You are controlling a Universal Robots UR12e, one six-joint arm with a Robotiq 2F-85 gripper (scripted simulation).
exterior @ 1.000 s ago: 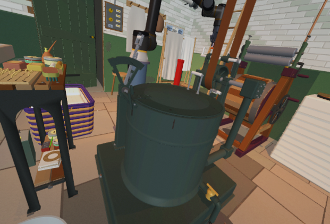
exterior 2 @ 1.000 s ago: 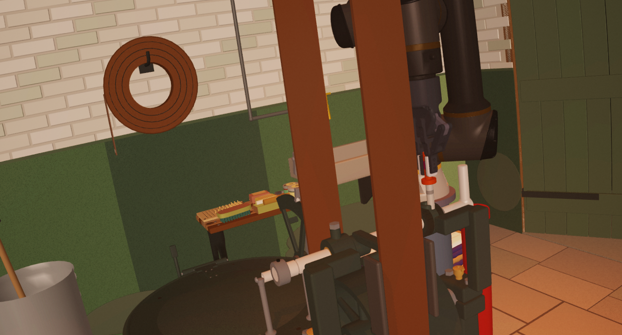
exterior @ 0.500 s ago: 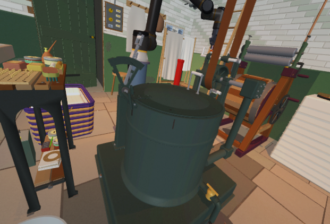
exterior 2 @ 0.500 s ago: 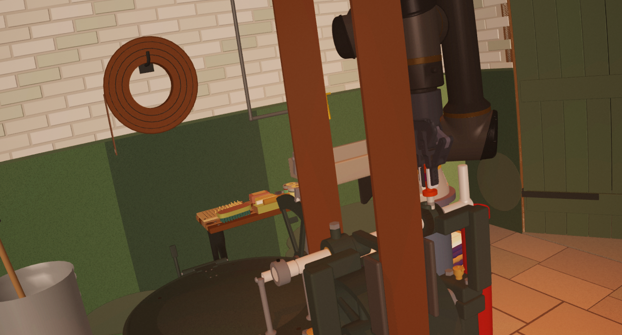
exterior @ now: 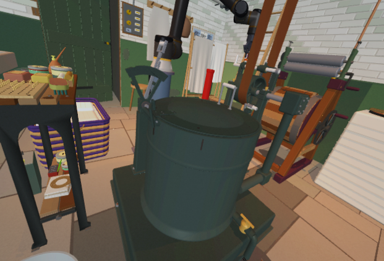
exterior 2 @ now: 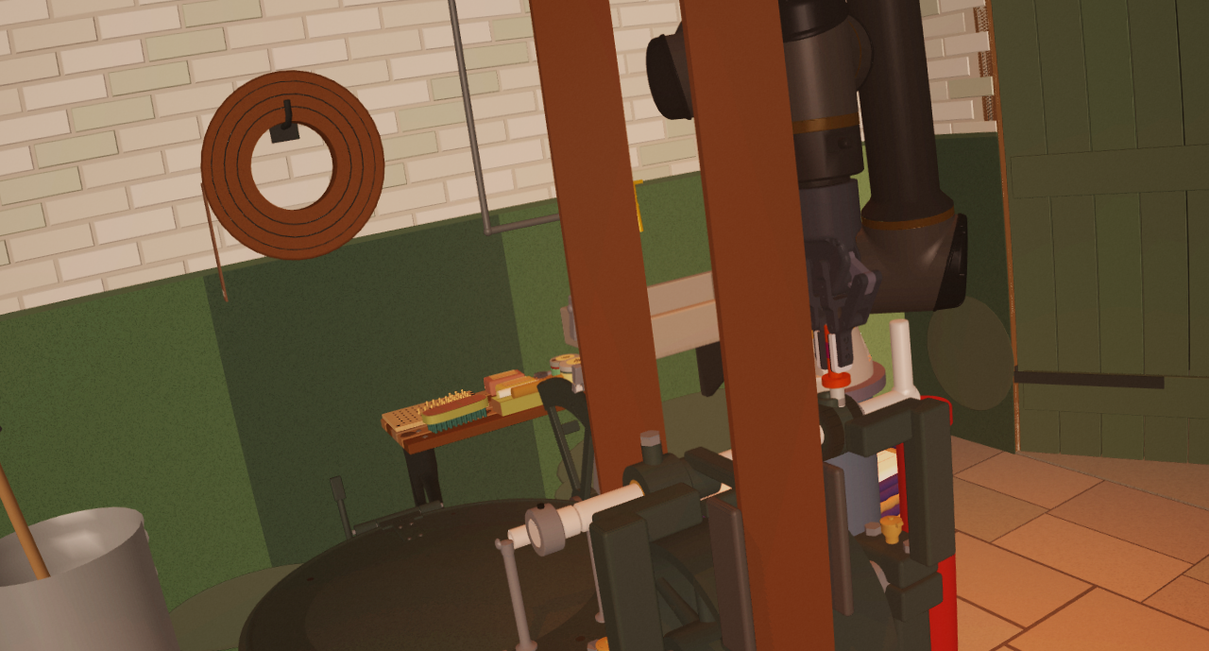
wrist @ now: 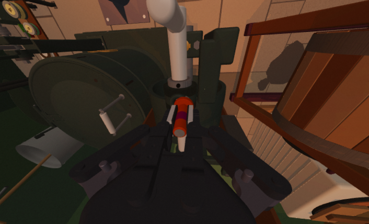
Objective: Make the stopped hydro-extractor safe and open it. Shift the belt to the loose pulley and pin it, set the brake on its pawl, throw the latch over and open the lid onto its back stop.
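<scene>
The orange locking pin stands directly over the dark green belt-shifter bracket, its flange low against the socket beside the pale shifter rod. The pin is held upright in my closed gripper, which hangs behind the two brown belt runs. The hydro-extractor drum sits in front with its lid closed and its pale lid handle standing up. The brake lever and toothed quadrant are on the drum's far left side.
A wooden mangle stands right of the drum, with a white ribbed tub nearer. A black table with brushes and soap is on the left, a striped basket behind it. A red post rises beyond the lid.
</scene>
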